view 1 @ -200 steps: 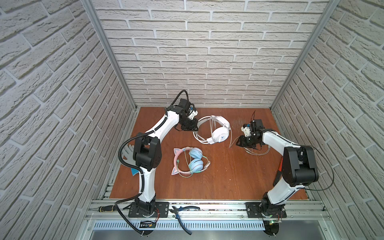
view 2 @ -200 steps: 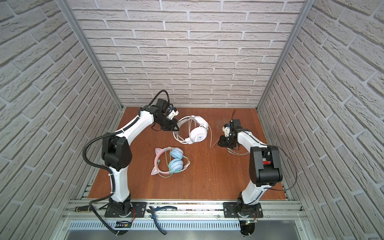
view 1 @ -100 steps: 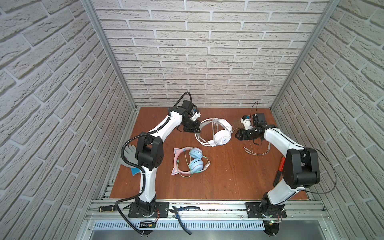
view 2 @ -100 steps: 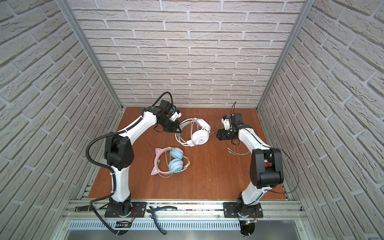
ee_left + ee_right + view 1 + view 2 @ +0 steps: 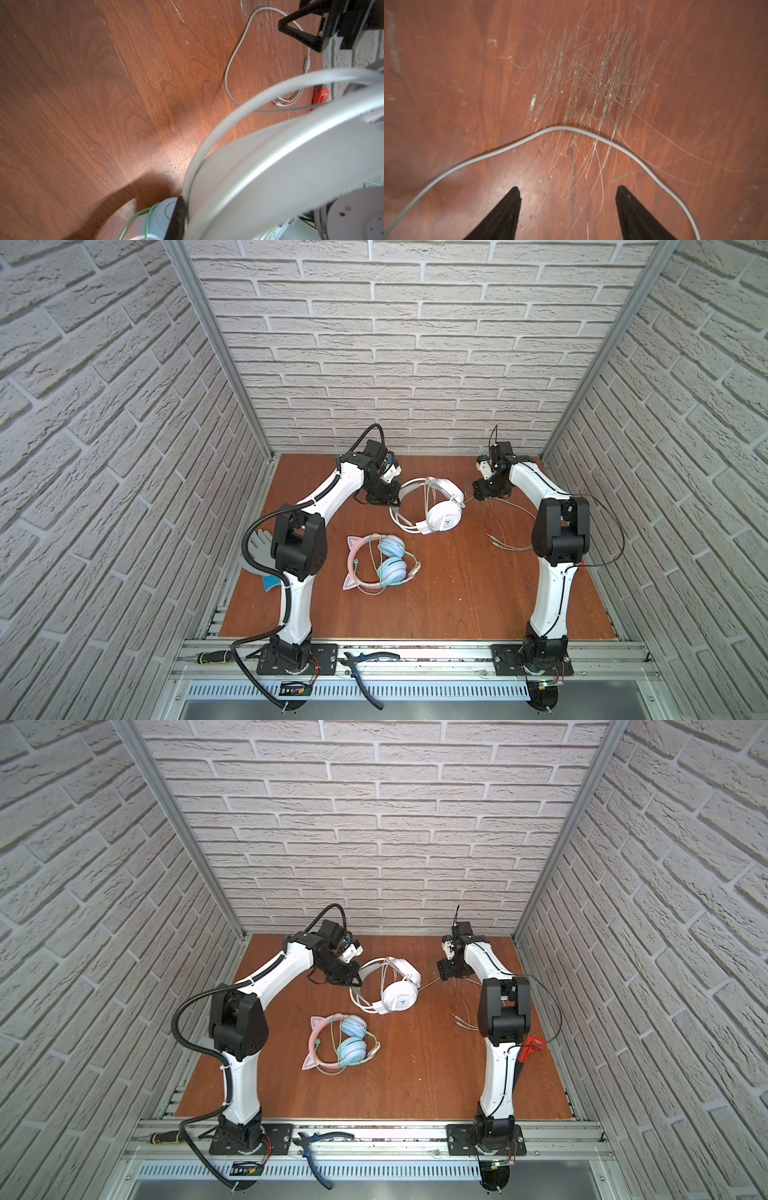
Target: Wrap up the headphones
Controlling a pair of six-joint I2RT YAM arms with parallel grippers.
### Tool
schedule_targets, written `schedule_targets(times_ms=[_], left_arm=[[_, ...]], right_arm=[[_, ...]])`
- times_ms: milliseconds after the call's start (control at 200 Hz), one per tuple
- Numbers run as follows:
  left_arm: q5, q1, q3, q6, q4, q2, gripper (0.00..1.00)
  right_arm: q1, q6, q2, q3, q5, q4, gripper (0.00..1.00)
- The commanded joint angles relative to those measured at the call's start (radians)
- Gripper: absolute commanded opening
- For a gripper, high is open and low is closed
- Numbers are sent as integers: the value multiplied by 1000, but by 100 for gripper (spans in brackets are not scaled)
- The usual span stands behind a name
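While the white headphones [image 5: 444,516] sit upper centre in both top views, the left gripper [image 5: 388,501] is clamped tight on their headband. Their white cable [image 5: 560,127] lies loose on the table [image 5: 457,593]. The right gripper [image 5: 567,188] hovers over it, jaws spread wide, holding nothing. The pink cat-ear headphones [image 5: 390,547] lie just below, centre frame.

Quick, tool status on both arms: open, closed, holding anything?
Left tool: closed on the white headphones, at the headband.
Right tool: open, empty; the white cable lies just beyond its fingertips.
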Motion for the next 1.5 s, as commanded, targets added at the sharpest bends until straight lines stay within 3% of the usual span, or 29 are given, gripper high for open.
schedule_targets(times_ms=[0,150,415,665,955,1220,1495], left_arm=[[46,2,38,10,4,-6,0],[45,2,34,12,-1,-2,0],[43,5,33,11,-1,6,0],[42,5,47,8,-5,17,0],[41,5,53,0,-2,19,0],[44,5,63,-8,3,29,0],[35,5,65,-14,3,26,0]], right_arm=[[-43,4,18,34,-49,-29,74],[-70,7,74,89,-127,3,74],[-71,-24,144,143,-121,-1,74],[-73,-72,204,194,-121,-129,71],[-71,-135,199,144,-91,-282,50],[-64,-144,123,0,53,-274,45],[-29,-161,106,-95,142,-205,27]])
